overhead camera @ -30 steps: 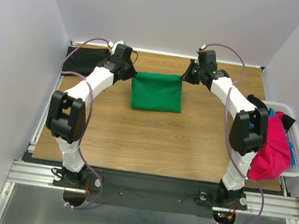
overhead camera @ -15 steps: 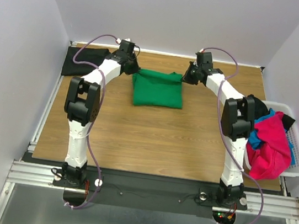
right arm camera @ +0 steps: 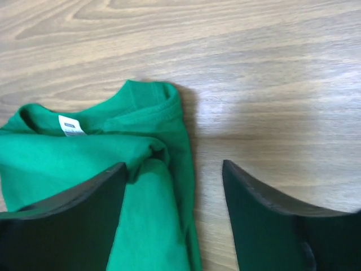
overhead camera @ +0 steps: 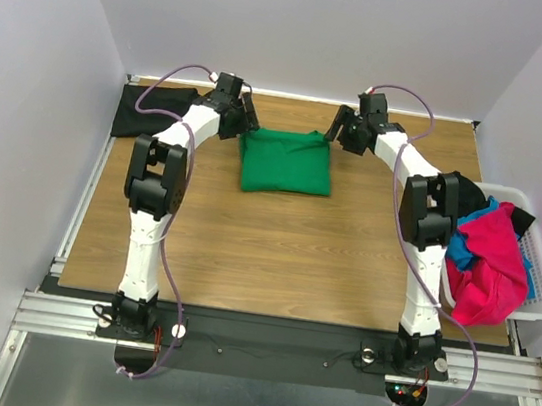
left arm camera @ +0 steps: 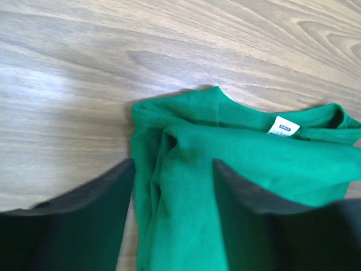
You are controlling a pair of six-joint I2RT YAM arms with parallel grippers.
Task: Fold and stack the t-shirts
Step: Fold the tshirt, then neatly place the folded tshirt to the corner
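A bright green t-shirt [overhead camera: 284,165] lies folded into a rough square at the back middle of the table. Its white neck label [left arm camera: 283,127] faces up near the far edge. My left gripper [overhead camera: 246,119] hovers open over the shirt's far left corner, its fingers [left arm camera: 84,226] straddling the bunched green cloth [left arm camera: 254,164] without pinching it. At the far right corner my right gripper [overhead camera: 339,129] is open too, with one finger [right arm camera: 62,226] over the green t-shirt [right arm camera: 84,158] and the other over bare wood. A black t-shirt [overhead camera: 153,108] lies folded at the back left.
A white plastic basket [overhead camera: 536,271] stands off the table's right edge with a magenta shirt [overhead camera: 493,265], a blue one [overhead camera: 463,248] and a black one [overhead camera: 466,192] heaped in it. Grey walls close in the back and both sides.
Both grippers have gone from shut to open and let go of the green shirt's far corners. The shirt's far edge now lies loose on the table.
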